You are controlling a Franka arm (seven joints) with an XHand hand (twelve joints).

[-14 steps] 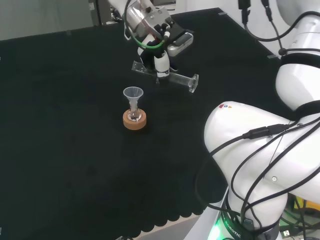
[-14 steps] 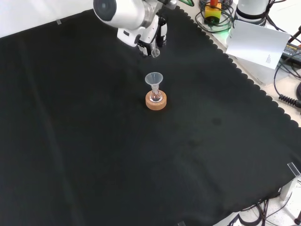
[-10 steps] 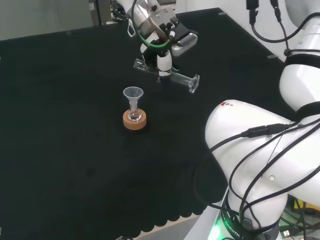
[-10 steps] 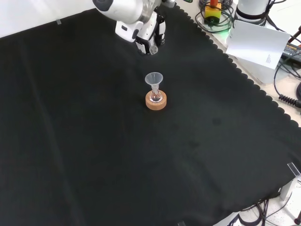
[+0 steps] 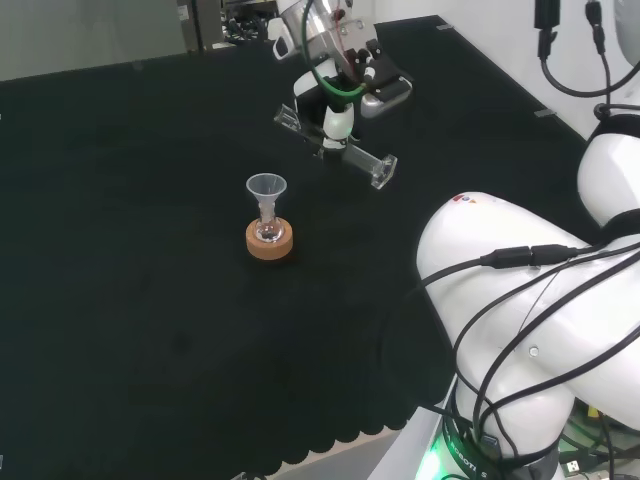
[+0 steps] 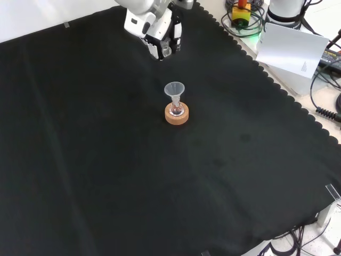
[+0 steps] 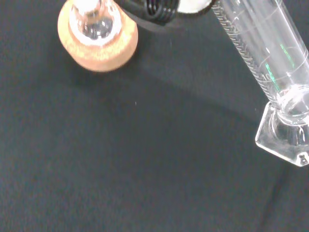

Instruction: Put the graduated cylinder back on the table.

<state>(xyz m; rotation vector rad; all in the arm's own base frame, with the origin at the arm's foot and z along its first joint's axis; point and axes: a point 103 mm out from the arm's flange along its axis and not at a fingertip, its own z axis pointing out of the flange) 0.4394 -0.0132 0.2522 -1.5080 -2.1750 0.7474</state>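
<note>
The clear graduated cylinder (image 5: 362, 160) hangs above the cloth, held aslant with its foot lower and toward the right in the head view. The black and white hand (image 5: 340, 92) has its fingers curled round the cylinder's middle. In the front view the hand (image 6: 160, 31) is near the top edge, with the cylinder's end (image 6: 165, 50) poking out below it. The wrist view shows the cylinder's marked tube (image 7: 270, 53) and its angular foot (image 7: 285, 141) off the cloth.
A small flask with a clear funnel (image 5: 266, 192) stands on a cork ring (image 5: 270, 243) in front of the hand in the head view; they appear as funnel (image 6: 174, 89) and ring (image 6: 176, 116) in the front view, and as ring (image 7: 99, 43) in the wrist view. The arm's white links (image 5: 520, 300) rise at the right.
The hand has moved the cylinder only a little, upward in the front view. The cylinder's foot end now slopes down more.
</note>
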